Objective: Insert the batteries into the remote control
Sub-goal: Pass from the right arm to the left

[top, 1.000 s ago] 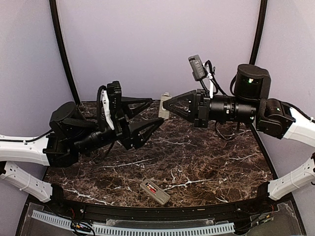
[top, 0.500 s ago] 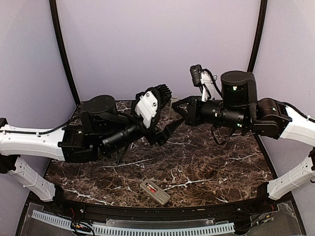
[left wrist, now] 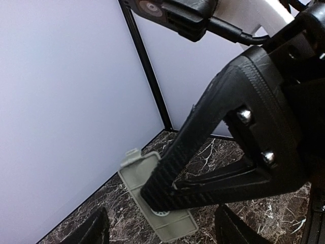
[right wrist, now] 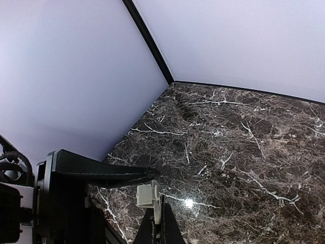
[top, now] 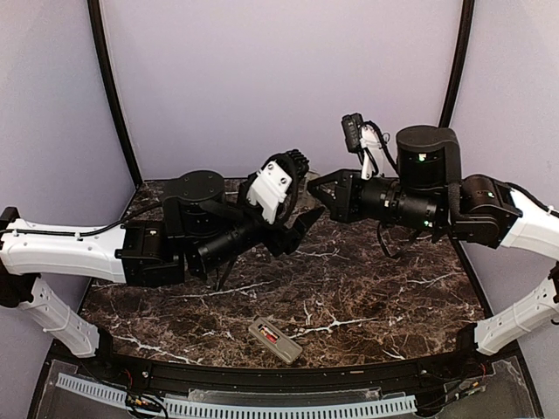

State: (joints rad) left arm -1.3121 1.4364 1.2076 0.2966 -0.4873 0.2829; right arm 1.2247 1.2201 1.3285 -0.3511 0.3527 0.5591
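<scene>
The remote control (top: pixel 275 340) lies back-up near the front edge of the table (top: pixel 393 288), its bay open with one red battery (top: pixel 272 335) showing; the right tool (right wrist: pixel 157 213) is pinched tight on the grey cover (left wrist: pixel 136 170), holding it aloft, presumably clear of loading; the left tool (left wrist: pixel 162 218) gapes empty just beside it, perhaps for a handover; since a second ago the left arm has reached in and rolled; the remote control has not moved.
</scene>
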